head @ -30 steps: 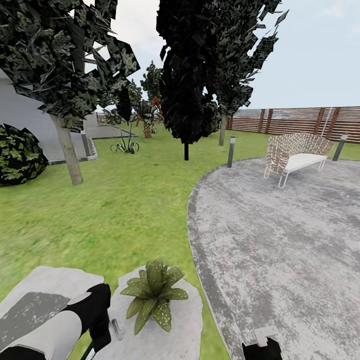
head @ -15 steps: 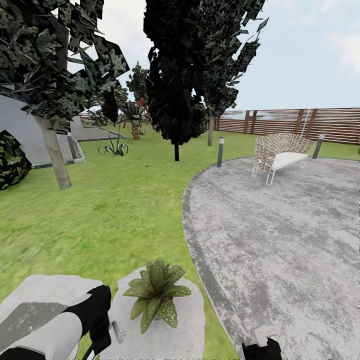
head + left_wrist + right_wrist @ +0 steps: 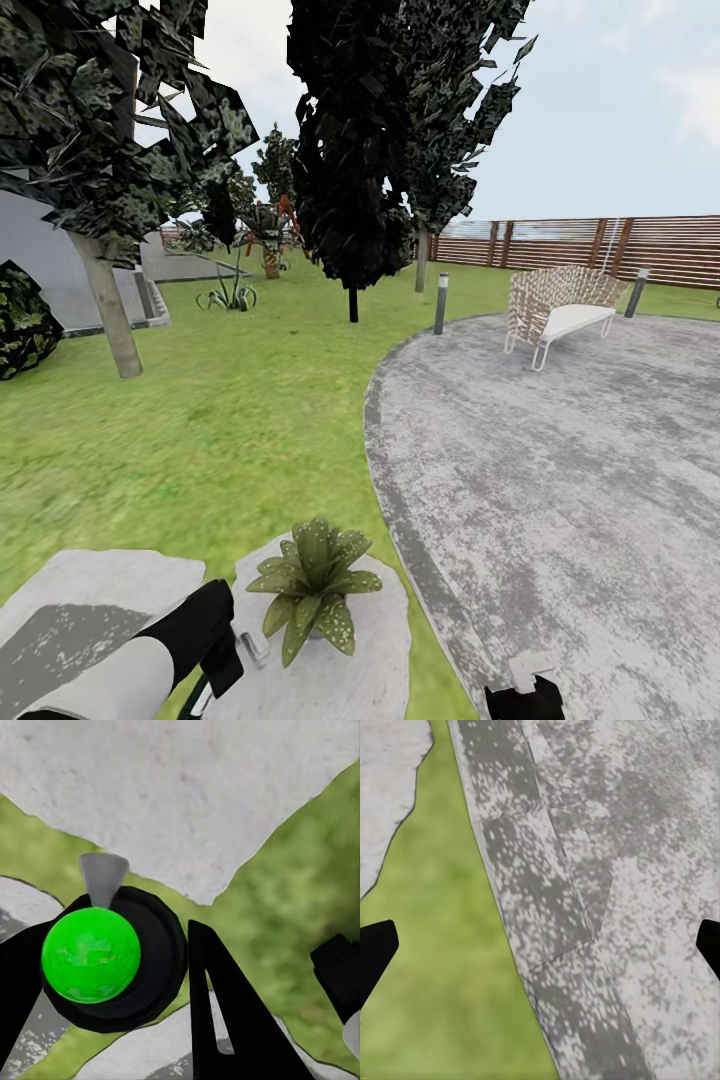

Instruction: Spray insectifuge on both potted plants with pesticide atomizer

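Head view first: since half a second ago the camera hasn't shifted, but my left arm has crept forward, so the left gripper (image 3: 232,655) now sits just beside the plant (image 3: 313,588). I count one plant, a low rosette of pointed green leaves speckled white, on a stone (image 3: 375,650) right ahead of that gripper. Two grippers show; the right gripper (image 3: 527,685) pokes in over the patio (image 3: 560,480). One bench (image 3: 562,312) stands far off.

Left wrist: the fingers (image 3: 225,1020) are clamped on the atomizer (image 3: 101,956), seen end-on as a bright green round top in a dark ring with a pale nozzle. One atomizer.

Right wrist: fingertips (image 3: 375,949) spread wide, holding nothing, over the patio edge and grass (image 3: 442,967).
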Motion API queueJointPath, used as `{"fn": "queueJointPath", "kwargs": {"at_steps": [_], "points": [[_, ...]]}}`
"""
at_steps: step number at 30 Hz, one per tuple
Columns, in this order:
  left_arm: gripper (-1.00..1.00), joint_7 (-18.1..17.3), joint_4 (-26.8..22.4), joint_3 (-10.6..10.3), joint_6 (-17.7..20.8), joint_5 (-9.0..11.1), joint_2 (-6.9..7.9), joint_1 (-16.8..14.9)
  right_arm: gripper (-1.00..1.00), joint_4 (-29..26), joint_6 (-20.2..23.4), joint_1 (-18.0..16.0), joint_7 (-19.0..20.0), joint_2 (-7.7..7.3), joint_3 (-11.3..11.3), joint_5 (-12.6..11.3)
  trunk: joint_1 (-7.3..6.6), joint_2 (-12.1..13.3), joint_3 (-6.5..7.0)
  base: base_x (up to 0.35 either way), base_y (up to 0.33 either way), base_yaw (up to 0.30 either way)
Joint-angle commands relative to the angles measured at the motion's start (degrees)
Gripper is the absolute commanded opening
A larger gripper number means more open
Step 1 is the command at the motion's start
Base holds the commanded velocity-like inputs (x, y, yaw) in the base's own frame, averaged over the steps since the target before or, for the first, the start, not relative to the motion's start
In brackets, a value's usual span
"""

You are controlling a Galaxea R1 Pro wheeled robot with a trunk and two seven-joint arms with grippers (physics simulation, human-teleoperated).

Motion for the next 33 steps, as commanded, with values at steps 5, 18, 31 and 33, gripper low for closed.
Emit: {"fn": "queueJointPath", "kwargs": {"at_steps": [5, 18, 31, 33], "points": [[-1.0, -0.4, -0.1, 0.0, 0.1, -0.1, -0.06, 0.0, 1.0, 0.0, -0.3, -0.1, -0.1, 0.09, -0.4, 0.5, -0.01, 0.0, -0.06, 0.0, 0.0, -0.012], [-1.0, -0.4, -0.2, 0.3, 0.1, -0.1, 0.07, 0.0, 1.0, 0.1, -0.3, -0.1, -0.1, 0.09, -0.4, 0.5, -0.01, 0.0, -0.06, -0.128, 0.201, -0.239], [-1.0, -0.4, -0.6, 1.9, 0.1, 1.0, 0.15, 0.0, 1.0, 0.1, -0.3, -0.1, -0.1, 0.09, -0.4, 0.5, -0.01, 0.0, -0.06, -0.066, 0.294, -0.076], [-1.0, -0.4, -1.8, 3.3, 0.0, 1.4, 0.22, 0.0, 1.0, 0.0, -0.3, -0.1, -0.1, 0.09, -0.4, 0.5, -0.01, 0.0, -0.06, 0.014, 0.315, 0.0]]}}
